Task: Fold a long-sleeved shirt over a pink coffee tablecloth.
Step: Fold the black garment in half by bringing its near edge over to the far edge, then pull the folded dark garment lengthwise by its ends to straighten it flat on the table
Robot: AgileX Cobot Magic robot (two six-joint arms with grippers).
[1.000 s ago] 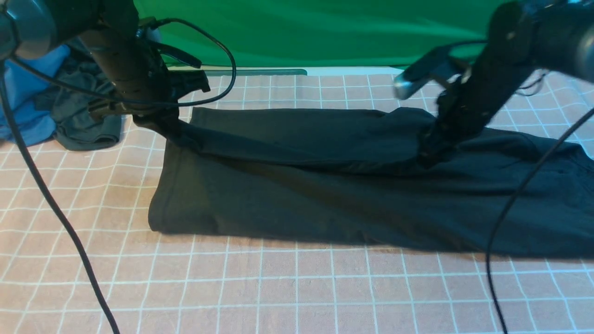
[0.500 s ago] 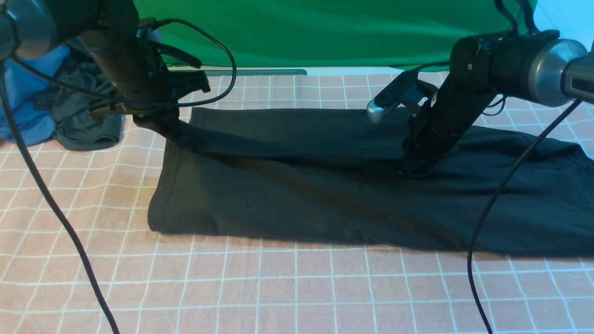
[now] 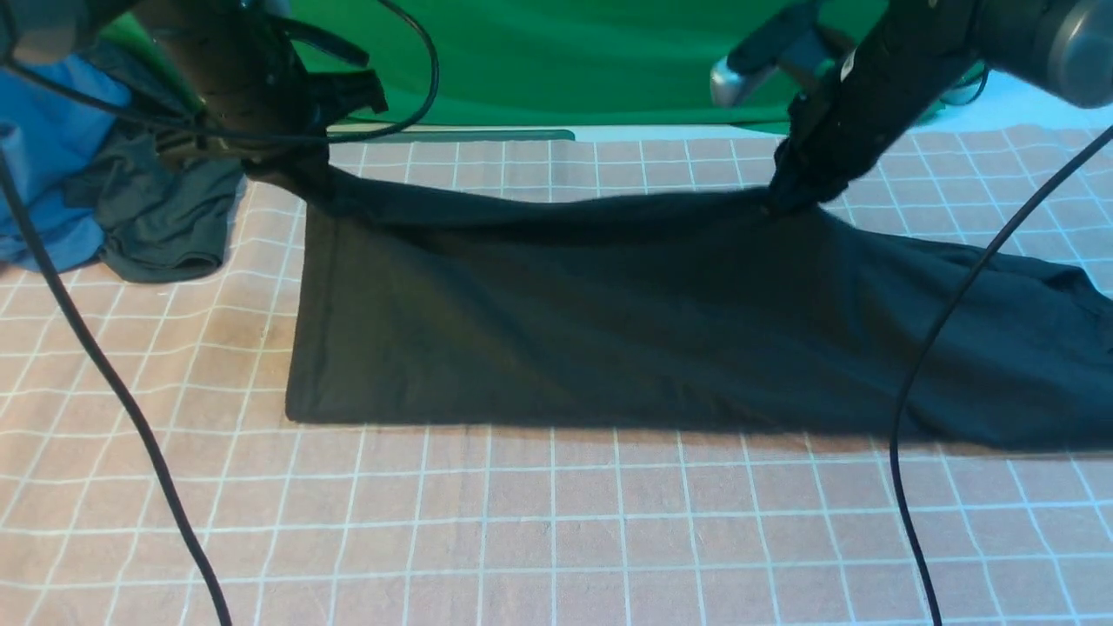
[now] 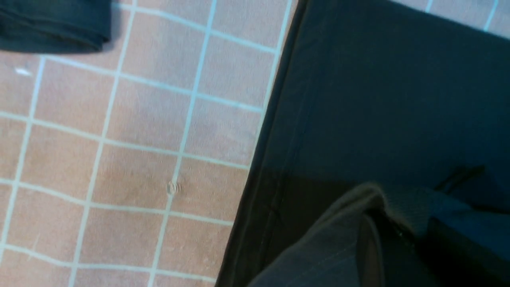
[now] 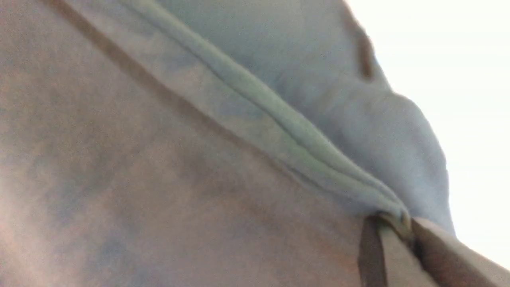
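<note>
Across mid-frame in the front view, large black soft-knit long-sleeved shirt (image 3: 556, 330) lies on the dusty pink white-gridded tablecloth (image 3: 556, 522), far edge held raised by left end effector (image 3: 291, 174) and right end effector (image 3: 783, 198), both clamped on its fabric; lengthwise fold apparently begun, not laid down, further folds likely remaining.

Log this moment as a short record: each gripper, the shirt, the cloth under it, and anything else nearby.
left gripper: shut on the far left corner of the long-sleeved shirt, raised off the table
right gripper: shut on the shirt's far edge, also raised
long-sleeved shirt: far edge strung between the grippers; near edge lies on the pink tablecloth
pink tablecloth: spread under the shirt, white grid lines
other items: dark grey-green garment and blue garment heaped at far left; green cloth behind
</note>
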